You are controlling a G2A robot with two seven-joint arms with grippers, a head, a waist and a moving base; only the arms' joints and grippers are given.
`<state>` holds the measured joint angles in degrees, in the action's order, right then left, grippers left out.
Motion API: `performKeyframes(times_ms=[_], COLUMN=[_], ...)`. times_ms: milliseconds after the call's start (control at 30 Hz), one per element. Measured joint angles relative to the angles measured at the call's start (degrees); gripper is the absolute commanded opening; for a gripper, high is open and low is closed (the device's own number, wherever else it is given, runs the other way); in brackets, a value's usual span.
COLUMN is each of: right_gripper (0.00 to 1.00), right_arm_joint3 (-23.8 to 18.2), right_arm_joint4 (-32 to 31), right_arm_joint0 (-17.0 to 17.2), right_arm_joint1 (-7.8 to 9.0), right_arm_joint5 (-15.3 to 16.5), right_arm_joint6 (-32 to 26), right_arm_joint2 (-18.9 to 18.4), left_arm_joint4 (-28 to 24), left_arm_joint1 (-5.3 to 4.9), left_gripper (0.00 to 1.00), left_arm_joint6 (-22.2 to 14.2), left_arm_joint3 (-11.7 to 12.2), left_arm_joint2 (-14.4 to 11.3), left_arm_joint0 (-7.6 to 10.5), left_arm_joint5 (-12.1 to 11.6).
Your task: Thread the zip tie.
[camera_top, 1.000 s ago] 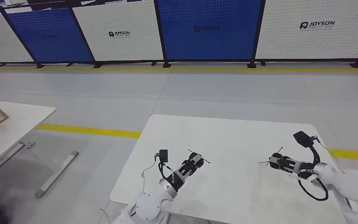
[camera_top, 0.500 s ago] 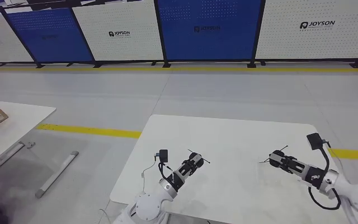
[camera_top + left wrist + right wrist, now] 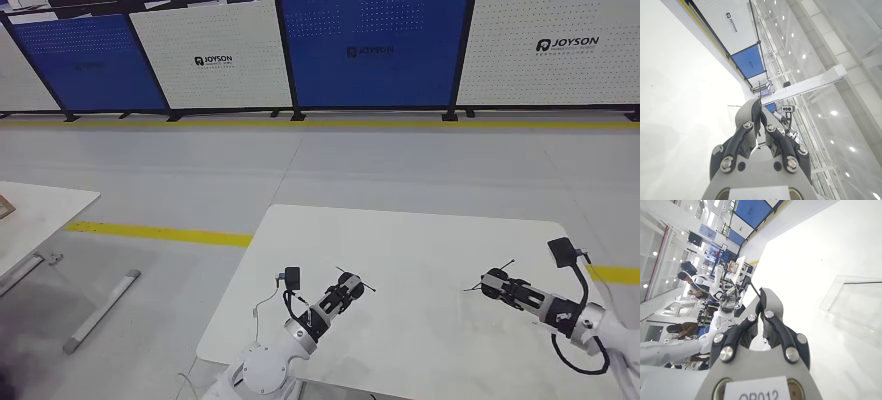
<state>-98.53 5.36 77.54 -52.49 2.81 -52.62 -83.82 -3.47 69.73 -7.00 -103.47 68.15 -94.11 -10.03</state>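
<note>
The left gripper [image 3: 350,287] is seen over the near left part of the white table [image 3: 420,235], and its jaws are closed to a narrow pinch on a thin black zip tie [image 3: 368,287]. In the left wrist view the dark ribbed pads [image 3: 757,113] of that gripper [image 3: 759,104] are pressed together on the zip tie [image 3: 759,89], which stands out past the fingertips as a slim straight strip. The right gripper [image 3: 492,283] is held over the near right part of the table, well apart from the left one. Its jaws are likewise clamped narrow on a second tie [image 3: 508,266], also thin and black. In the right wrist view this second tie [image 3: 754,288] is seen slanting out from the closed pads [image 3: 763,297] of the right gripper [image 3: 760,295]. A clear tray [image 3: 851,306] lies on the table; a thin dark line is seen along one of its edges, and what that line is cannot be told. Writing is carried by a white label [image 3: 755,387] on the right wrist mount and by another white label [image 3: 758,193] on the left mount, each cut off by the frame edge. Dark logos are printed on the white panels [image 3: 555,50] and the blue panels [image 3: 372,50] that stand beyond the floor's yellow line [image 3: 160,233].
</note>
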Motion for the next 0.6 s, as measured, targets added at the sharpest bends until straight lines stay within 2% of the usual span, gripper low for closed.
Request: performKeyframes(times_ms=[100, 200, 300, 433, 500, 600], right_gripper=[0.00, 0.00, 0.00, 0.00, 0.00, 0.00], right_arm_joint3=[0.0, 0.0, 0.0, 0.0, 0.0, 0.0], right_arm_joint4=[0.0, 0.0, 0.0, 0.0, 0.0, 0.0], right_arm_joint0=[0.0, 0.0, 0.0, 0.0, 0.0, 0.0], right_arm_joint1=[0.00, 0.00, 0.00, 0.00, 0.00, 0.00], right_arm_joint5=[0.0, 0.0, 0.0, 0.0, 0.0, 0.0], right_arm_joint6=[0.0, 0.0, 0.0, 0.0, 0.0, 0.0], right_arm_joint2=[0.0, 0.0, 0.0, 0.0, 0.0, 0.0], left_arm_joint4=[0.3, 2.7, 7.3, 15.8, 17.5, 17.7], left_arm_joint1=[0.00, 0.13, 0.44, 1.19, 1.43, 1.45], left_gripper=[0.00, 0.00, 0.00, 0.00, 0.00, 0.00], left_arm_joint6=[0.1, 1.6, 4.8, 11.0, 12.4, 12.5], left_arm_joint3=[0.0, -0.3, -0.7, -0.3, 0.1, 0.1], left_arm_joint2=[-0.1, -1.1, -3.1, -7.1, -8.1, -8.2], left_arm_joint0=[0.10, 0.45, 1.21, 3.50, 4.39, 4.47], left_arm_joint5=[0.1, 1.2, 3.2, 6.6, 8.1, 8.3])
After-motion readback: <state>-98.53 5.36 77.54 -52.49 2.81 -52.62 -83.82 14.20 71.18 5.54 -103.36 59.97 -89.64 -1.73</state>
